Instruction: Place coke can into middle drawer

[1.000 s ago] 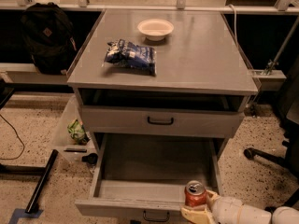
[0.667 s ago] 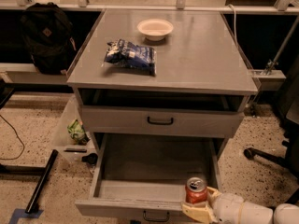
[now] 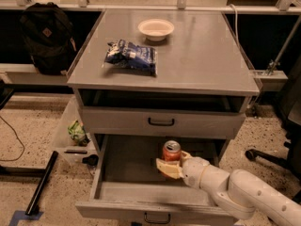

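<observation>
Lower centre of the frame, the claw pinches the can upright inside the open drawer. It should lower straight until the base touches the floor, then release.

On the grey cabinet top, a white bowl and a blue-and-white snack bag; black backpack beside it.

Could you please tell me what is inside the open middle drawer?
The coke can, upright in the gripper, is inside the middle drawer; elsewhere bare grey floor shows. The arm hides the floor beneath it.
</observation>
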### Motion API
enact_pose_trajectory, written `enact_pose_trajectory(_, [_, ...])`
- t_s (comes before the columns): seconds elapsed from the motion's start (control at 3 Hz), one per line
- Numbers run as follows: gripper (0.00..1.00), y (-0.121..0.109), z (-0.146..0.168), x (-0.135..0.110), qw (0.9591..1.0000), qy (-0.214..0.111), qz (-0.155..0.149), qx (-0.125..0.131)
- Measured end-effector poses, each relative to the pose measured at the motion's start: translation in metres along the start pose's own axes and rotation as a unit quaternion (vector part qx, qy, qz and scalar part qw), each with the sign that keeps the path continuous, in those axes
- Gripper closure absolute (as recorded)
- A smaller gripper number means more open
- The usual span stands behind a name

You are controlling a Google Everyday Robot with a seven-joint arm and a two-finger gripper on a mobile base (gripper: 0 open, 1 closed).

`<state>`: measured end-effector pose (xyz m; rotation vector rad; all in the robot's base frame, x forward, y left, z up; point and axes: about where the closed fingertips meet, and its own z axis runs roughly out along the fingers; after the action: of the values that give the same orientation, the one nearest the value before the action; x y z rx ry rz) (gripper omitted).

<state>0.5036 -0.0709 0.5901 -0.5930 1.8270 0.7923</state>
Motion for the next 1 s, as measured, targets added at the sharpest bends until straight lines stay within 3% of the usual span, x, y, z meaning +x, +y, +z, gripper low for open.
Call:
enact_pose_trajectory(0.33, [1.00,-0.042,0.034,-0.006,0.9979,-0.021,0.004,0.061])
enact_pose_trajectory(0.67, [1.00,-0.062,0.032,0.002,0.9950,-0.012,0.009,0.099])
enact_pose_trajectory(1.0, [1.00,-0.065,0.037,0.016,0.9932,0.022,-0.037,0.108])
